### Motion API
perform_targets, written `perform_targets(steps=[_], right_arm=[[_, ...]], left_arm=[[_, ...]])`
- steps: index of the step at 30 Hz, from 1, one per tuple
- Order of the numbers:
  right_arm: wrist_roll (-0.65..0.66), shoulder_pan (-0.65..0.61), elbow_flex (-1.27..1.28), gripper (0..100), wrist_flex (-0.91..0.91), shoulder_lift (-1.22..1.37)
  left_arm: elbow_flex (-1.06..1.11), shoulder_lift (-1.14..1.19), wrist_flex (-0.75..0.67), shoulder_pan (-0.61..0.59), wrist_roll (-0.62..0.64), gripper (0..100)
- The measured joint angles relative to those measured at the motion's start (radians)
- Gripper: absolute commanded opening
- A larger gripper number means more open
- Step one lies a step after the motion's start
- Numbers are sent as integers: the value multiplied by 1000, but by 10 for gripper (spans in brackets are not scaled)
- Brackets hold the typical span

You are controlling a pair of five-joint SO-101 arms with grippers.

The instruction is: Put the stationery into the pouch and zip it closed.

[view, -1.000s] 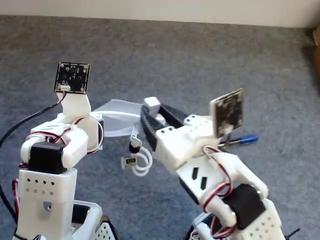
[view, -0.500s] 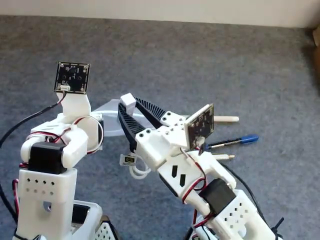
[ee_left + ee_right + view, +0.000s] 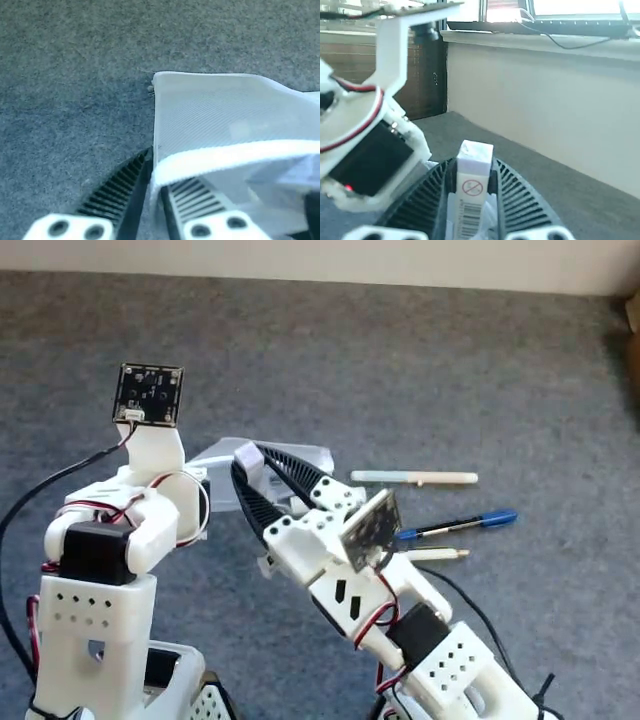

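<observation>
White mesh pouch (image 3: 215,115) on the grey carpeted bench (image 3: 450,370), edge clenched in my left end effector (image 3: 152,167) | my right end effector (image 3: 472,167) grasps a white eraser (image 3: 471,187) over the pouch | blue pen (image 3: 460,524), pale stick (image 3: 415,477) and thin pencil (image 3: 430,553) lie beside it on the bench.

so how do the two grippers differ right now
The left gripper pinches the thin white edge of the pouch; the right gripper clamps a white eraser that sticks out past its fingertips. The left one faces down at the carpet; the right one faces level, toward the wall. Both are shut on something.
</observation>
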Motion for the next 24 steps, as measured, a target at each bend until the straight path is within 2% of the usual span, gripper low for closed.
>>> perform_targets(steps=[8, 19, 21, 24], right_arm=[[124, -2, 146, 5, -175, -2], [138, -2, 169, 7, -193, -3], [138, -2, 169, 27, -193, -3], [138, -2, 169, 114, -193, -3]], left_arm=[[0, 5, 0, 0, 0, 14], [0, 5, 0, 2, 0, 14], [0, 5, 0, 2, 0, 14], [0, 5, 0, 2, 0, 14]])
